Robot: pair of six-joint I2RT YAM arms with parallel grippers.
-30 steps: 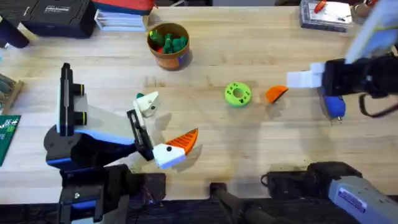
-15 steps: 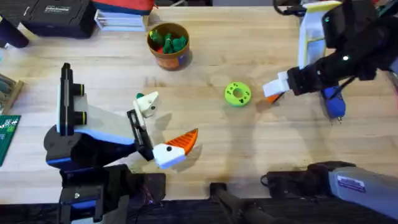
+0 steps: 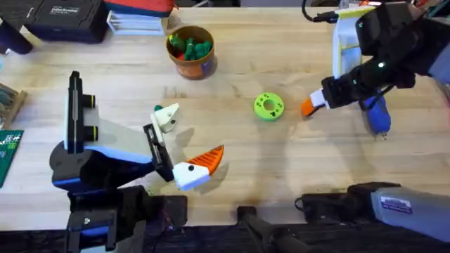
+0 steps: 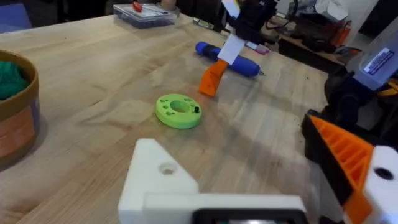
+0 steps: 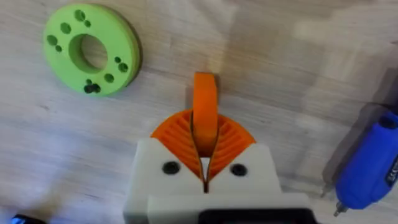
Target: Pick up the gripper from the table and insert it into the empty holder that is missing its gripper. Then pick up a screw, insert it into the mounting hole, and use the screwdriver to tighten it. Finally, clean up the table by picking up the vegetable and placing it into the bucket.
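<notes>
The loose gripper piece [image 3: 310, 106], an orange ribbed pad, stands on edge on the table right of centre. My right gripper [image 3: 318, 102] is shut on it; its orange pads pinch the piece [image 5: 205, 111], and the same hold shows in the left wrist view [image 4: 213, 76]. The blue screwdriver [image 3: 378, 118] lies just right of it. My left gripper [image 3: 188, 138] is open at the lower left, one finger [image 4: 339, 155] orange-padded, the other [image 4: 158, 177] bare white. A small dark green bit [image 3: 159, 108] sits by the white finger; I cannot tell if it is the vegetable. The bucket [image 3: 190, 62] stands at the back.
A lime-green disc with holes [image 3: 268, 106] lies left of the held piece, a dark speck in one hole [image 5: 92, 88]. A clear box [image 3: 367, 17] sits at the back right, black cases and papers [image 3: 67, 17] at the back left, a green circuit board [image 3: 8, 151] at the left edge.
My right arm swung in from the right edge, brought its gripper down to the orange piece and shut on it. The left arm has not moved.
</notes>
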